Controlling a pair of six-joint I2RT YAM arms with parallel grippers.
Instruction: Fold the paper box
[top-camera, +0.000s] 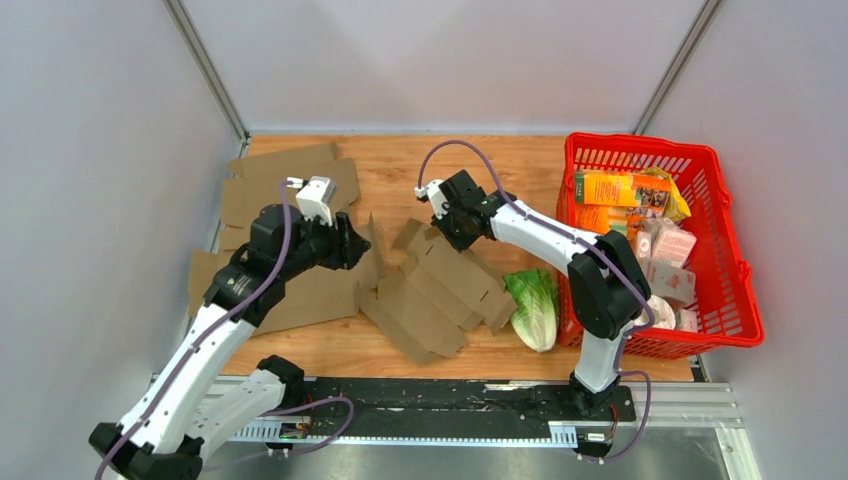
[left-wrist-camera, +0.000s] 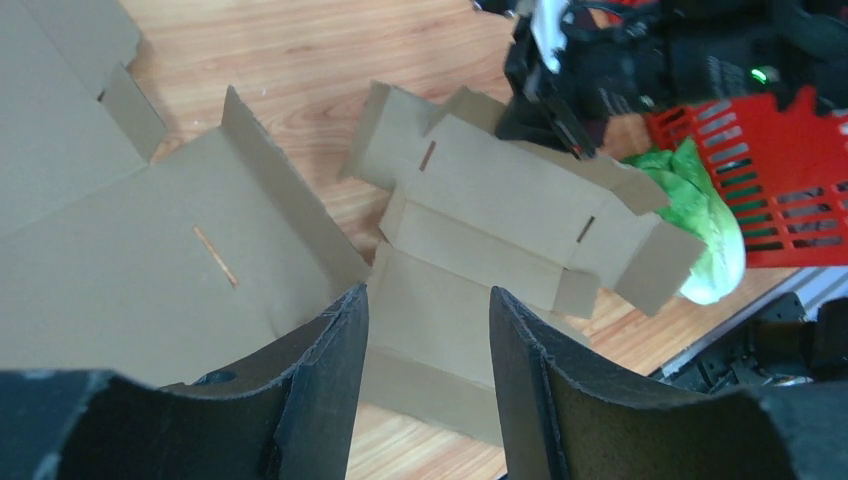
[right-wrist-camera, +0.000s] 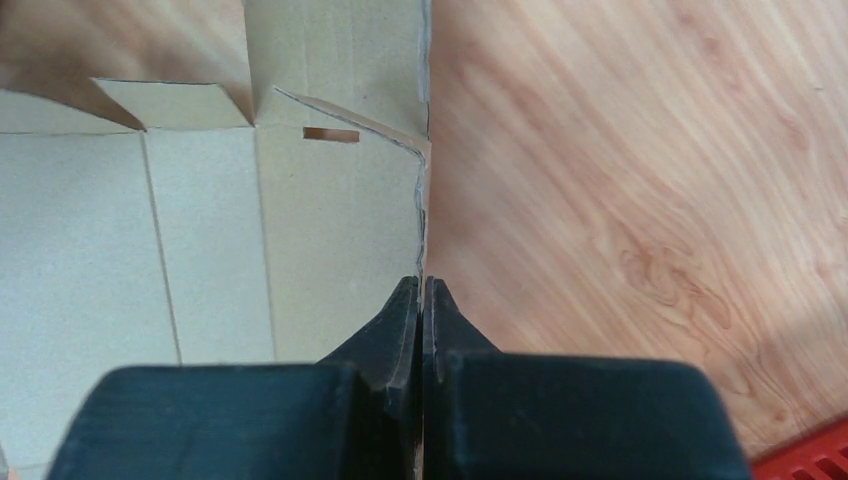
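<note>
The paper box (top-camera: 440, 290) is a brown cardboard blank lying partly unfolded mid-table, with its side flaps raised. My right gripper (top-camera: 447, 226) is at the blank's far edge, shut on the thin upright edge of a flap; in the right wrist view the cardboard (right-wrist-camera: 330, 200) runs straight into the pinched jaws of the right gripper (right-wrist-camera: 422, 285). My left gripper (top-camera: 355, 245) hovers open just left of the blank. In the left wrist view the left gripper (left-wrist-camera: 428, 300) has nothing between its fingers, and the box (left-wrist-camera: 500, 230) lies beyond them.
More flat cardboard blanks (top-camera: 275, 180) lie at the left and under the left arm (left-wrist-camera: 120, 260). A green lettuce (top-camera: 535, 305) rests beside a red basket (top-camera: 738, 260) holding food packets (top-camera: 625, 190). Grey walls close in the table.
</note>
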